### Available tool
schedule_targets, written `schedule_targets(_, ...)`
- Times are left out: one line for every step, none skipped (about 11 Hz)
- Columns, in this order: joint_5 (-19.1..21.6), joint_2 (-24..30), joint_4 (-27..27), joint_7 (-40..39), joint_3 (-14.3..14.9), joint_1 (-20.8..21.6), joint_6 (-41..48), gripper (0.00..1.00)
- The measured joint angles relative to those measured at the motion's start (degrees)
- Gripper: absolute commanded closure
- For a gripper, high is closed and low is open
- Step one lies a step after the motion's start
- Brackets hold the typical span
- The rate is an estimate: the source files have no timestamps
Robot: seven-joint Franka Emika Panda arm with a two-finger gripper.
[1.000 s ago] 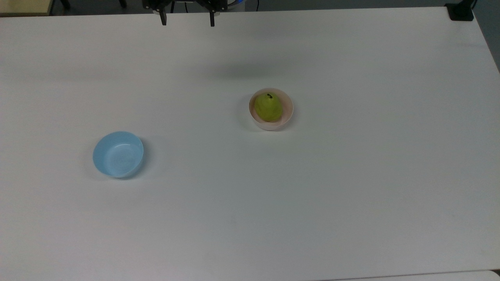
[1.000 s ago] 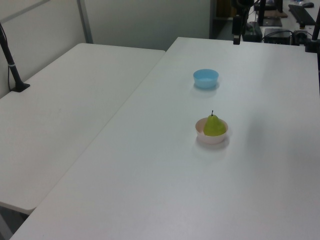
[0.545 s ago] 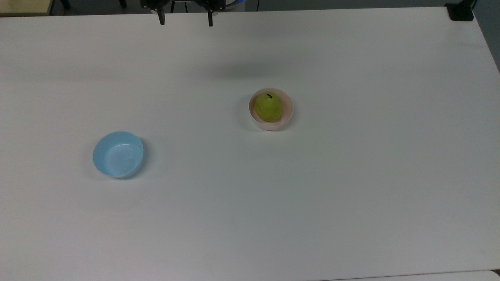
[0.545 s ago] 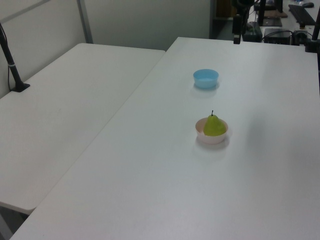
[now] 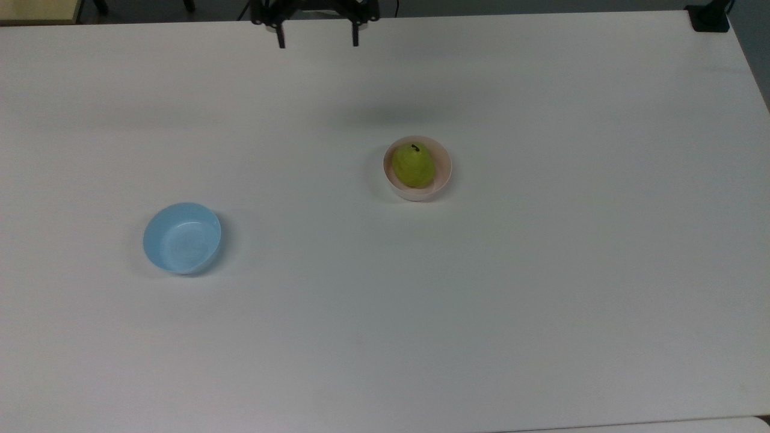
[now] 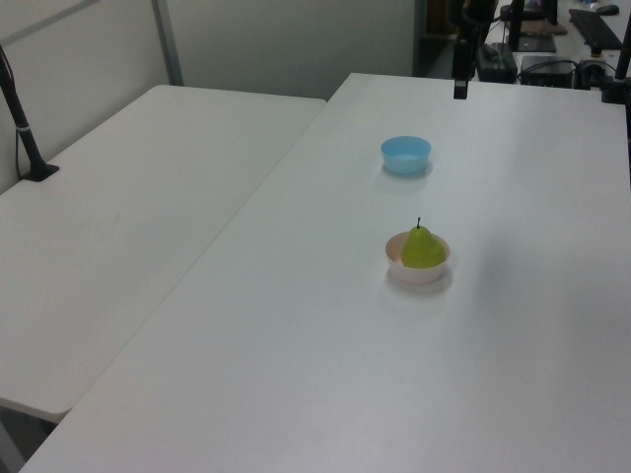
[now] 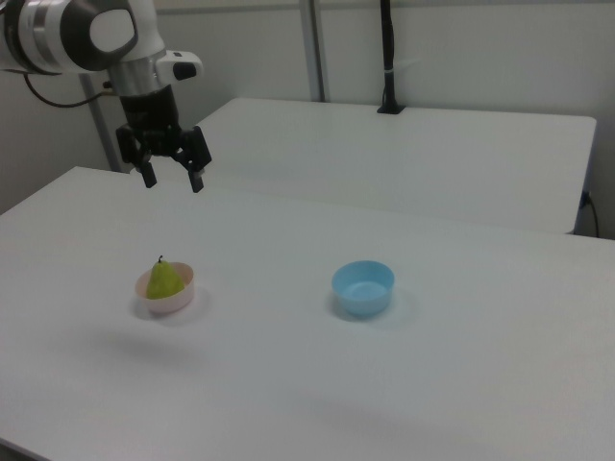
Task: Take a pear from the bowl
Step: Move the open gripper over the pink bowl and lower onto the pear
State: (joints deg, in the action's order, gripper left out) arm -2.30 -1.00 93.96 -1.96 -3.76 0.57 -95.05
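A yellow-green pear (image 5: 414, 163) (image 6: 422, 247) (image 7: 164, 279) with a dark curved stem sits upright inside the pale pink bowl (image 5: 443, 174) (image 6: 419, 273) (image 7: 170, 303) near the table's middle. My gripper (image 5: 317, 42) (image 7: 173, 179) hangs open high above the table, fingers pointing down with nothing between them. In the top view it is at the table's far edge, up and left of the bowl. One dark finger (image 6: 459, 89) is visible in the left view, beyond the light blue bowl.
An empty light blue bowl (image 5: 181, 238) (image 6: 406, 155) (image 7: 363, 287) stands apart from the pink one, toward the top view's left. A black post base (image 5: 710, 18) sits at the table's far right corner. A second white table (image 6: 128, 197) adjoins.
My gripper has shifted toward the top view's right and slightly nearer the pink bowl. The pear and both bowls have not moved.
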Motion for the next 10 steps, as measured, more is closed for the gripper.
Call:
schedule_targets(0.1, -0.3, 0.3, 0.0, -0.1, 1.8, 0.0, 0.0)
schedule_targets(0.2, -0.7, 1.1, 0.0, -0.2, 3.9, -0.2, 0.0)
schedule_targets(0.3, -1.2, 1.9, 0.0, -0.2, 5.5, -0.9, 0.0)
schedule_targets(0.3, -1.8, 2.9, 0.0, -0.3, 7.1, -2.2, 0.0)
schedule_targets(0.3, -2.7, 4.0, 0.0, -0.3, 8.4, -3.9, 0.0)
schedule_targets(0.3, -3.9, 4.9, 0.0, -0.3, 9.3, -5.8, 0.0)
schedule_targets(0.3, -5.2, 5.7, 0.0, -0.3, 9.9, -7.4, 0.0)
schedule_targets(0.3, -6.7, 6.0, 0.0, -0.3, 10.2, -8.7, 0.0)
schedule_targets(0.3, -8.3, 6.0, 0.0, -0.3, 10.6, -9.9, 0.0)
schedule_targets(0.3, -9.9, 6.1, 0.0, -0.3, 11.1, -11.0, 0.0)
